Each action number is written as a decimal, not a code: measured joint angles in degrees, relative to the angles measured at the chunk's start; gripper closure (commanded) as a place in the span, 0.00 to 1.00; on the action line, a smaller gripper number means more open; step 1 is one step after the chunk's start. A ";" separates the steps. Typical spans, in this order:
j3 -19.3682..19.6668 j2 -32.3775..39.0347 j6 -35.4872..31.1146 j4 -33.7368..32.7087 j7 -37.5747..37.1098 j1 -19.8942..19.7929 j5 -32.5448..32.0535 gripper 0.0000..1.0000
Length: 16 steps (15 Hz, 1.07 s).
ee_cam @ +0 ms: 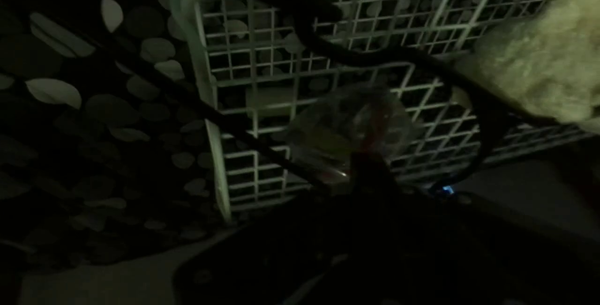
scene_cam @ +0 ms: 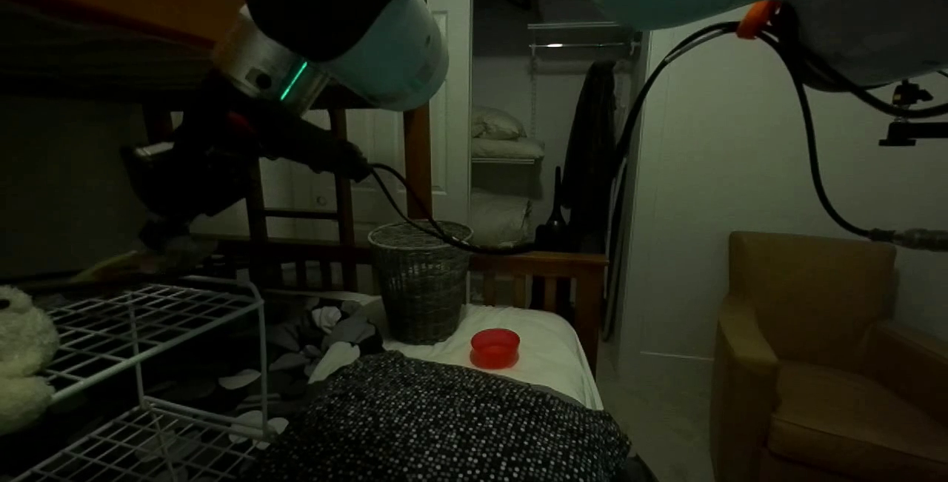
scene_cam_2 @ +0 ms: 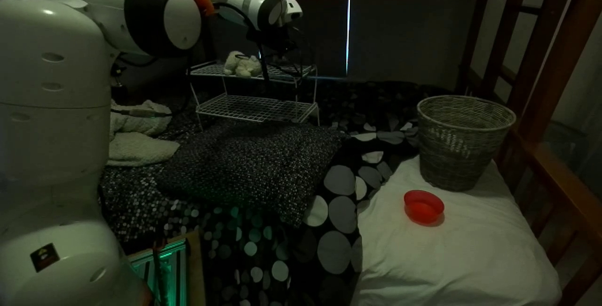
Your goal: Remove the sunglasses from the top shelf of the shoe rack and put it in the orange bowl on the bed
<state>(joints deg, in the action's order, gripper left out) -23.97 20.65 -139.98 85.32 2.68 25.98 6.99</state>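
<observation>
At the far left in an exterior view, a fluffy white toy (scene_cam: 22, 352) sits on the top shelf (scene_cam: 155, 351) of the white shoe rack (scene_cam: 140, 382). The rack is made of thin wire bars. Just to the right of the toy, over the top shelf, the end effector (scene_cam: 172, 246) points down. Its fingers are shut, but it is so dark there that I cannot tell if they are clamped on something. The sunglasses (ee_cam: 443, 74) are right by its fingertips, over the top shelf, near the toy. In the wrist view they look like a clear, shiny thing with some yellow and red. I cannot tell if they touch the shelf. Next comes the bed (scene_cam_2: 336, 216), dark with pale spots, and the rack stands on it. Farther right, a tall gray basket (scene_cam: 421, 289) stands on the white sheet (scene_cam: 555, 337) at the end of the bed. The orange bowl (scene_cam: 495, 352) sits near the basket, on the same sheet, right side up, and looks red. At the far right is a tan armchair (scene_cam: 807, 363), well apart from the bed.
</observation>
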 measured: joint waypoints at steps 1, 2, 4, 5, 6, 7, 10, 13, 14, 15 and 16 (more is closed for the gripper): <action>-0.92 -0.82 0.51 -0.46 2.80 -0.50 1.37 1.00; -1.82 -1.67 1.33 -0.88 5.33 -1.12 2.65 1.00; -3.41 -3.24 3.20 -1.44 9.91 -2.38 5.72 1.00; -4.20 -3.84 4.13 -1.59 12.24 -3.14 7.86 1.00; -4.68 -4.37 5.26 -1.71 13.90 -3.82 9.56 1.00; -4.91 -4.79 6.07 -1.74 14.98 -4.39 10.79 1.00; -4.00 -6.32 6.77 -0.93 14.60 -5.85 11.24 1.00; -0.65 -10.13 6.22 3.47 10.76 -7.96 10.80 1.00; 0.50 -11.89 6.01 5.88 9.89 -8.98 10.81 1.00; 1.66 -13.76 5.54 8.57 9.17 -10.05 10.82 1.00; 3.07 -15.76 5.07 11.39 8.42 -10.91 10.82 1.00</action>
<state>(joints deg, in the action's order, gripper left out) -20.90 4.89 -134.91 96.72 11.10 15.07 17.81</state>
